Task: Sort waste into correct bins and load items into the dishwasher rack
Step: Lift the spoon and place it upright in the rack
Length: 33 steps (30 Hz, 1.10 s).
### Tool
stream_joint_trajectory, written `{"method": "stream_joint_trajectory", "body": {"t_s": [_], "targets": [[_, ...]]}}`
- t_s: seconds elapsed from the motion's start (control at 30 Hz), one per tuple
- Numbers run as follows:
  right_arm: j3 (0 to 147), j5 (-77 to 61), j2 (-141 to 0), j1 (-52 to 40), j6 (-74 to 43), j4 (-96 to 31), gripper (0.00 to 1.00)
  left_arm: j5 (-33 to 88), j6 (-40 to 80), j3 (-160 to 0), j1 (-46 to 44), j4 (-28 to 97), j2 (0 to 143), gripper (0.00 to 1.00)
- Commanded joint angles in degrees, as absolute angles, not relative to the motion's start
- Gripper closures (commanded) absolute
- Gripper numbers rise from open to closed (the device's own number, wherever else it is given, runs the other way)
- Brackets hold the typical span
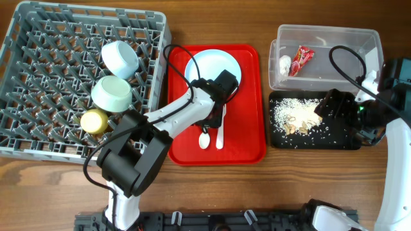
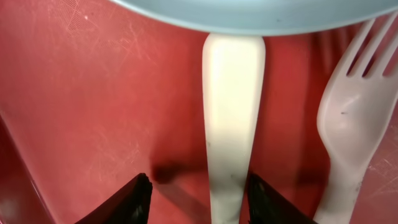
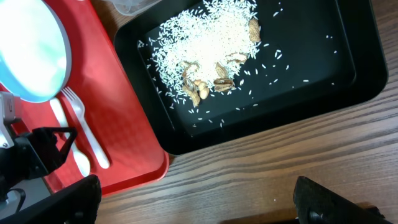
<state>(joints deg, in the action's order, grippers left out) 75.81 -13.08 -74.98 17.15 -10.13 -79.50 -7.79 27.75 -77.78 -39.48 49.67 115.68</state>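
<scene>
spoon between jaws of left tool, fork just beside

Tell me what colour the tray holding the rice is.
Black tray, clearest in right wrist view.

**Tight Quarters on the Red Tray**

We find the left gripper astride the spoon handle, with a slim gap at one finger. The fork crowds just beside, and the plate rim covers the handle's far end. The right gripper hangs spread over the black tray. There, rice heaps mid black tray.
</scene>
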Motion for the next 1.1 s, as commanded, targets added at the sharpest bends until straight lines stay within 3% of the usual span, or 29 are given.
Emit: {"method": "stream_joint_trajectory", "body": {"t_s": [0.0,0.67,1.07], "targets": [[77.14,-13.58,-74.04,17.32,-8.99,-79.55,0.0,-4.49,27.9,-76.71,-39.64,50.39,117.25,0.56],[77.14,-13.61,-74.04,17.32,-8.99,-79.83,0.0,-0.67,27.86,-76.71,-39.64,50.83,117.25,0.92],[77.14,-13.58,-74.04,17.32,-8.99,-80.2,0.0,-1.93,27.24,-78.94,-37.15,52.71,113.34,0.96]]}}
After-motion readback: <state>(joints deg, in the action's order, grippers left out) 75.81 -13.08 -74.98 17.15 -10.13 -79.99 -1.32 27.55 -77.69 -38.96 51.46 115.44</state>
